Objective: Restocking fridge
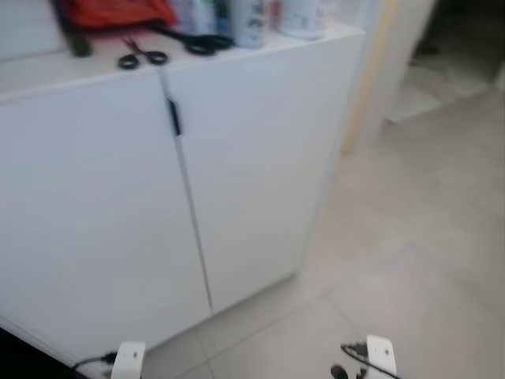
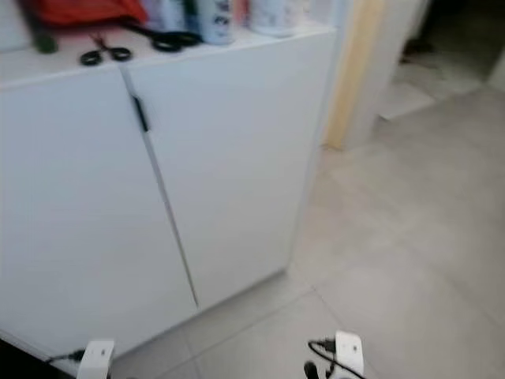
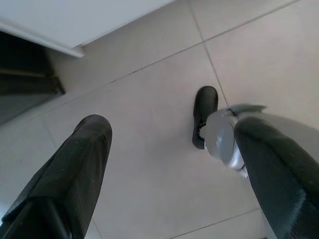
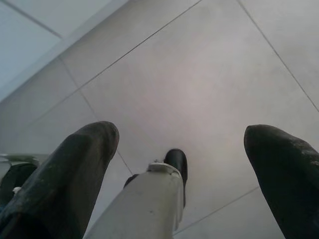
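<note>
1. Both arms hang idle; left end effector (image 3: 164,169) and right end effector (image 4: 179,164) gape apart over the floor (image 1: 410,237), holding nothing.
2. The white cabinet (image 1: 237,158) stays closed; scissors (image 1: 142,57) lie near its top's front edge.
3. Blur suggests walking; a swinging arm might clip the doors.

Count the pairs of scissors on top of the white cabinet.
2. A small pair of scissors lies near the front edge of the cabinet top, above the door gap. A larger black pair lies further right, before the bottles. Others may be hidden behind the red item.
</note>
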Motion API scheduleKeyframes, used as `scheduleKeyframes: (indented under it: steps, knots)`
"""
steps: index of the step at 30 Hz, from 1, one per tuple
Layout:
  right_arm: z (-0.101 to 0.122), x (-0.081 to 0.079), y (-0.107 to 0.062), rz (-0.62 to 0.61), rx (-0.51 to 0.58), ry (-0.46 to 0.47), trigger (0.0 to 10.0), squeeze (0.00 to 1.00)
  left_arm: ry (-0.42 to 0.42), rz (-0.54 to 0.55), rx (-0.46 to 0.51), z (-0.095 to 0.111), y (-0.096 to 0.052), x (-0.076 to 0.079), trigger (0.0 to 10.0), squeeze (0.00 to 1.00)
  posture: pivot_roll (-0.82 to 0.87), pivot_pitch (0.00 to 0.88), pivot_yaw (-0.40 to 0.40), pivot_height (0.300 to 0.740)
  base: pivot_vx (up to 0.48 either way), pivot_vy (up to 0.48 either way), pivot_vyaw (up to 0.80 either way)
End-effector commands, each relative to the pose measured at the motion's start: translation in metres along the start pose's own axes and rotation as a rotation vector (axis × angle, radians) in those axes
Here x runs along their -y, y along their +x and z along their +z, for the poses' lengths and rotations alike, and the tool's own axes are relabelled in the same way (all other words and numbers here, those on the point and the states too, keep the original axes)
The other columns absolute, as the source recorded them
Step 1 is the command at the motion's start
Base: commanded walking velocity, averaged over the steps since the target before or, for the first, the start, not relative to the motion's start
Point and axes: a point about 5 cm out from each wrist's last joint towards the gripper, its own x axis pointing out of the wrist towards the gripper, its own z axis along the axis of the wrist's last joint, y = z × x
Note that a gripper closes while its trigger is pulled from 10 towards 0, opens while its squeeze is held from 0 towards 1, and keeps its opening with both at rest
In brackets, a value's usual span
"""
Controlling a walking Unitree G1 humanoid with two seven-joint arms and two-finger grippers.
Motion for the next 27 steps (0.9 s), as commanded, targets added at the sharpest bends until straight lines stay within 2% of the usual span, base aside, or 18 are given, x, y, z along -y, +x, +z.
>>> scheduleKeyframes:
  steps: [1, 19, 22, 27]
  knots:
    - [-0.003, 0.0051, -0.0013, -0.012, -0.01, -0.001, 10.0, 0.0, 0.009, -0.006, -0.018, -0.0045, 0.0001, 0.0028, 10.0, 0.0, 0.02, 0.0, -0.019, 0.74, 0.0, 0.0, 0.8]
    - [-0.0014, 0.0044, -0.001, -0.006, -0.011, -0.006, 10.0, 0.0, 0.027, 0.003, -0.016, -0.0023, 0.0002, 0.0017, 10.0, 0.0, 0.03, 0.0, -0.022, 0.74, 0.0, 0.0, 0.78]
    - [-0.0019, 0.0038, -0.0009, -0.008, -0.002, 0.049, 10.0, 0.0, 0.031, 0.005, -0.018, -0.0022, 0.0002, 0.0014, 10.0, 0.0, 0.03, 0.0, -0.023, 0.74, 0.0, 0.0, 0.0]
    - [-0.0017, 0.003, -0.0007, -0.005, 0.002, 0.063, 10.0, 0.0, 0.037, -0.001, -0.021, -0.0019, 0.0002, 0.0012, 10.0, 0.0, 0.03, 0.0, -0.02, 0.74, 0.0, 0.142, 0.0]
